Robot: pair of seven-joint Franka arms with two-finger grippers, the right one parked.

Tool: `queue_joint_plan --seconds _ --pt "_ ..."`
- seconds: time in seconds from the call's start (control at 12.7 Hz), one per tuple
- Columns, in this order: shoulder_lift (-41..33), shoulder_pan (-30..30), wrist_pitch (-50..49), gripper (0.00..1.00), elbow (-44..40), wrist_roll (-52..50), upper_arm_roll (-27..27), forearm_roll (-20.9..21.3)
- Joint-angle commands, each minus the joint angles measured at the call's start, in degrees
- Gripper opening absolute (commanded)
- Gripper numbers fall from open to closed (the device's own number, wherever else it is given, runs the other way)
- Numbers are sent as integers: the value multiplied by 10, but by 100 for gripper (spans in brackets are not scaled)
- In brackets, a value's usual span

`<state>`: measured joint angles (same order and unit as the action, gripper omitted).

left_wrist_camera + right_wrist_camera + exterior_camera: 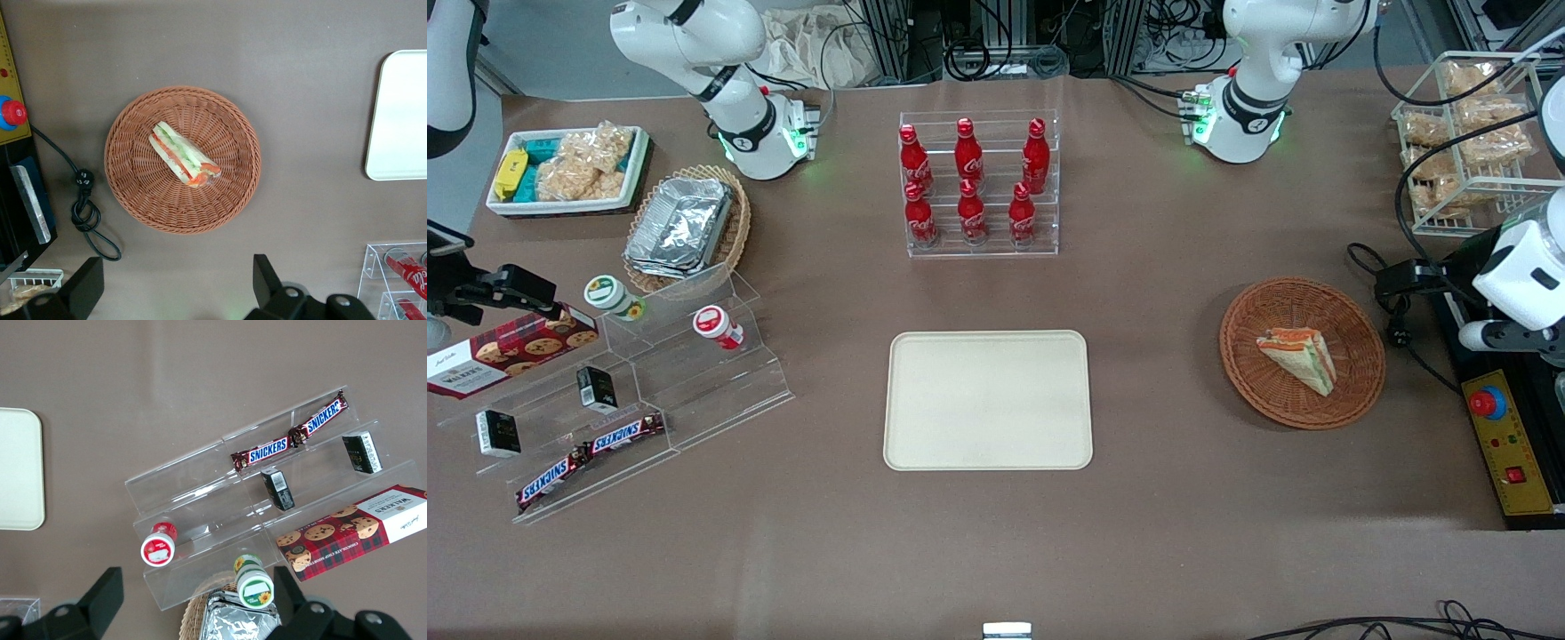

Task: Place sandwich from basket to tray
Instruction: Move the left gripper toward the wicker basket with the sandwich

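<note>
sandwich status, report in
Gripper open, high above the basket, fingers empty. Sandwich in basket, untouched. Tray bare, path between them unobstructed.

Front overview, wrist views downward, tray (pixel 988 400) shared

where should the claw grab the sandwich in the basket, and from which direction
Probably from straight above, pinching the sandwich across its two flat bread faces near mid-length. It lies on edge in the shallow wicker basket with the filling layers facing up, so the narrow thickness fits between the fingers, and nothing else is in the basket. The open claw is above the table, clear of the basket rim.
</note>
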<state>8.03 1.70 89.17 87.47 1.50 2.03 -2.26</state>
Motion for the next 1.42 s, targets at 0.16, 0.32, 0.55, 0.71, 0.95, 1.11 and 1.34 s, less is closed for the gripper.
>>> queue_joint_plan --seconds 0.16,0.32,0.55,0.71,0.95,1.11,1.34 --pt "10 -6 -12 100 -27 0 6 7" --pt "12 -20 -14 100 -21 -11 6 4" --pt "-11 -25 4 100 37 -152 10 8" --pt "-51 -31 91 100 127 -188 10 5" --pt "-79 -33 210 100 237 -293 10 9" --pt "-71 -33 264 100 271 -343 10 9" --pt "-61 -31 368 100 344 -429 10 9"
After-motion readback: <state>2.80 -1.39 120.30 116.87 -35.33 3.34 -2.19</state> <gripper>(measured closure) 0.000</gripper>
